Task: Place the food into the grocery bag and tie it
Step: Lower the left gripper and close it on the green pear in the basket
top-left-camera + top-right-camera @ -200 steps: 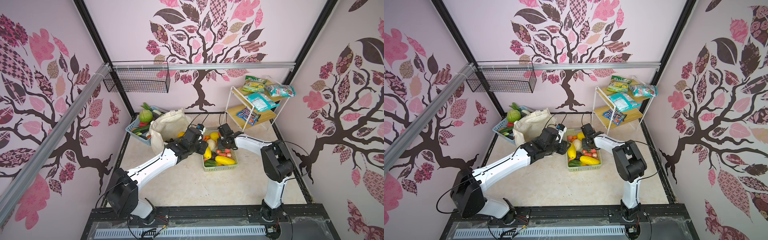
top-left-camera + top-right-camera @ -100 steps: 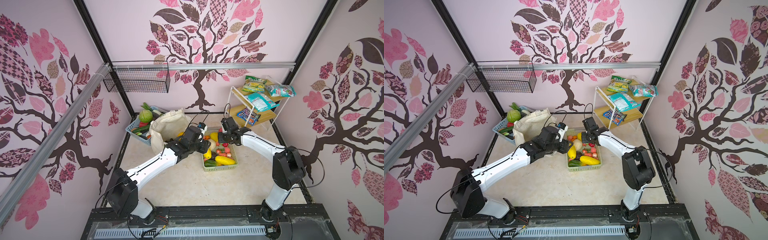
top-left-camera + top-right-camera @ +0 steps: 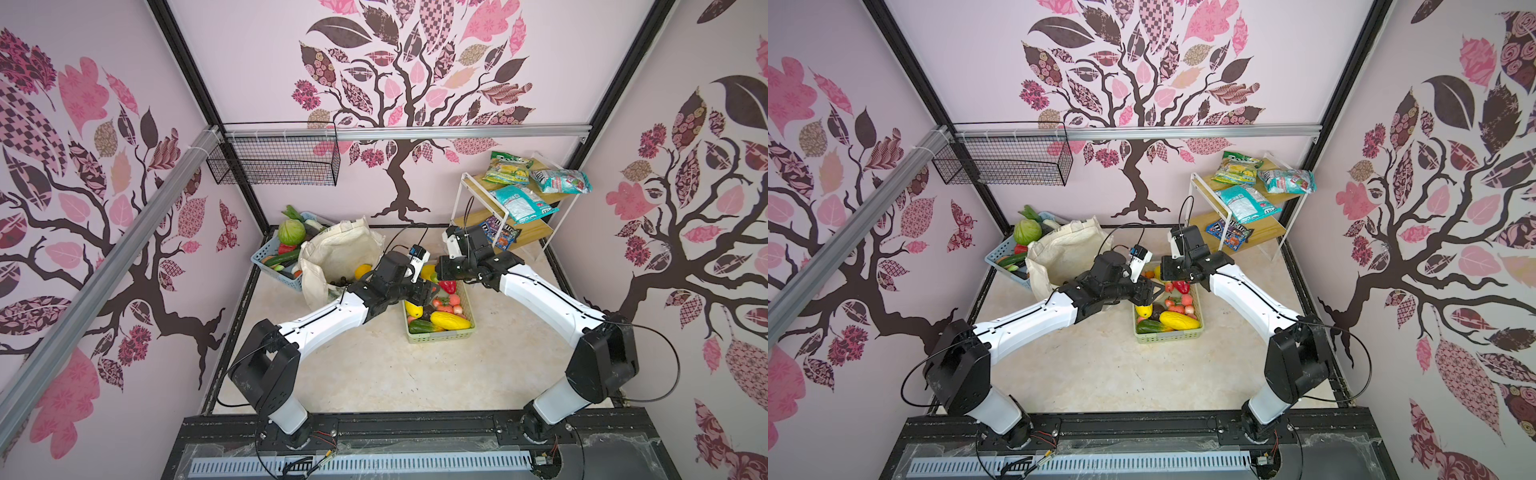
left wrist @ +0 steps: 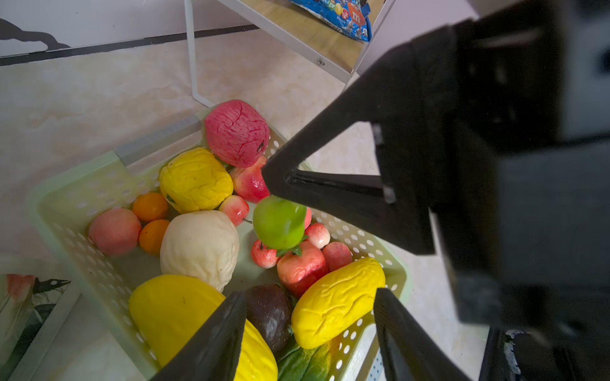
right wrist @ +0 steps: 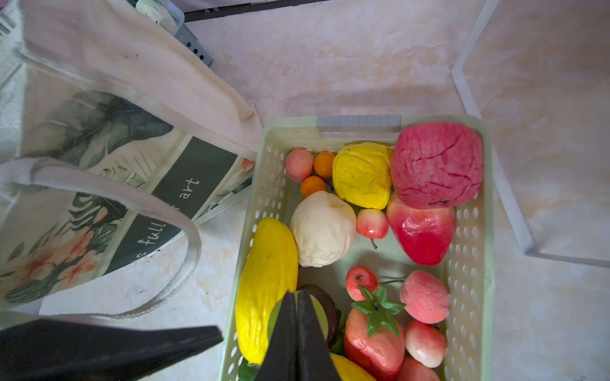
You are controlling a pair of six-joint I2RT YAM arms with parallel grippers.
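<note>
We put the task at an early stage. The grocery bag (image 3: 340, 253) stands open on the bench (image 3: 374, 365) between the blue basket (image 3: 261, 259) and the pale-green basket (image 5: 269, 198). In a top view only an orange fruit (image 3: 363, 271) and a dark grape bunch (image 3: 340, 282) seem to lie inside its mouth. Most of the food is not bagged. The pale-green basket is packed with a red bumpy fruit (image 5: 435, 165), a cream fruit (image 5: 321, 227), yellow fruits (image 5: 361, 174), small oranges and pink-red pieces. The blue basket beside the bag holds the green cabbage (image 3: 291, 231) and a cucumber (image 3: 282, 258). The tie is not done: the bag's loop handle (image 5: 185, 231) lies slack on the bench. So we judge that nearly all the loading, plus the knot, is left. Left fingers (image 4: 214, 339): well apart and empty, over the end of the pale-green basket nearer the robot base. A dark purple fruit (image 4: 269, 313) and a long yellow fruit (image 4: 336, 303) lie below the gap, and the fingers touch neither as far as we see. Right fingers (image 5: 284, 339): pressed together, tips over the same basket. A green fruit (image 4: 279, 222) sits right at the tips and looks raised above the other pieces, but we cannot tell whether it is pinched by a stalk or merely lies under them.
</note>
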